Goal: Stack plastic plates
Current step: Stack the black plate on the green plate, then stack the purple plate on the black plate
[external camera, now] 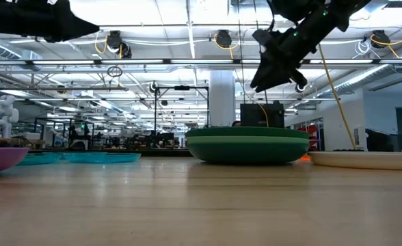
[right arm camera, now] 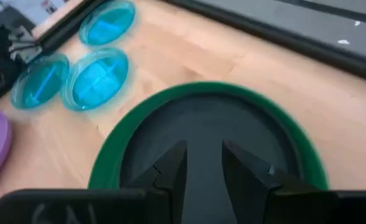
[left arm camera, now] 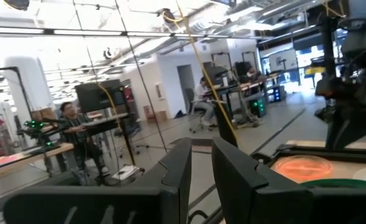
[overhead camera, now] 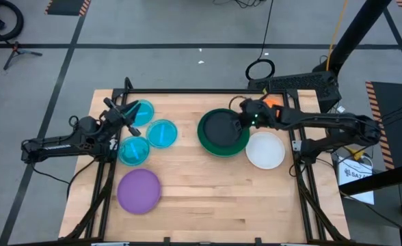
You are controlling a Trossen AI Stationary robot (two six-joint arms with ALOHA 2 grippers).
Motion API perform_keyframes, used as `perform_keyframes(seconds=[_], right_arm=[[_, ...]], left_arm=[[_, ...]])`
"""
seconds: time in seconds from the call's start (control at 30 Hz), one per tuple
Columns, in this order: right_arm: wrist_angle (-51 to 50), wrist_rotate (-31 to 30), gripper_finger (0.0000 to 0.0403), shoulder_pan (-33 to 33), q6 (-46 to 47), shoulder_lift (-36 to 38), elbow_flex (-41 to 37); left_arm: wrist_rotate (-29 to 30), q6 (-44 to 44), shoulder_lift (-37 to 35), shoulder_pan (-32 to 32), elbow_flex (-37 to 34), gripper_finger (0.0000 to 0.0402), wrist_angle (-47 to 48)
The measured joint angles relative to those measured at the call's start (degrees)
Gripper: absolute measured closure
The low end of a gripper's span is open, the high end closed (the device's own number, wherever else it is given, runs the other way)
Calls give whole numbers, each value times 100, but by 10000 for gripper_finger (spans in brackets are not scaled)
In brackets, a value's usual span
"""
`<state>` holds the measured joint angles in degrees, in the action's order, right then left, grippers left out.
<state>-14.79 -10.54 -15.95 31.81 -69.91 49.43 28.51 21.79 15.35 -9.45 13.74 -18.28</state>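
right gripper [overhead camera: 245, 117] hovers over the green stack [overhead camera: 223, 145], fingers slightly spread, empty.
white plate [overhead camera: 265, 150] lies just right; grip its rim squarely. left gripper [overhead camera: 126, 113] waits, nearly closed.

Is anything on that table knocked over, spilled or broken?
Nothing stands out. The black plate sits flat inside the green plate, and the white plate, purple plate and three blue plates lie flat on the table. An orange plate is mostly hidden behind the right arm.
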Motion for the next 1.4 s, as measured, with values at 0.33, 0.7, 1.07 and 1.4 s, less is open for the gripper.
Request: perform_keyframes(seconds=[0.33, 0.7, 1.07, 1.4], right_arm=[[426, -9, 310, 302, -7, -1212, -7], [731, -9, 310, 306, -46, -2089, -7], [961, -490, 310, 282, -108, -2557, 4], [923, -442, 310, 280, -317, -1988, -19]], left_arm=[[-4, -5, 0, 0, 0, 330, 15], [-4, 15, 0, 0, 0, 330, 22], [-4, 19, 0, 2, 0, 330, 24], [-4, 17, 0, 0, 0, 330, 31]])
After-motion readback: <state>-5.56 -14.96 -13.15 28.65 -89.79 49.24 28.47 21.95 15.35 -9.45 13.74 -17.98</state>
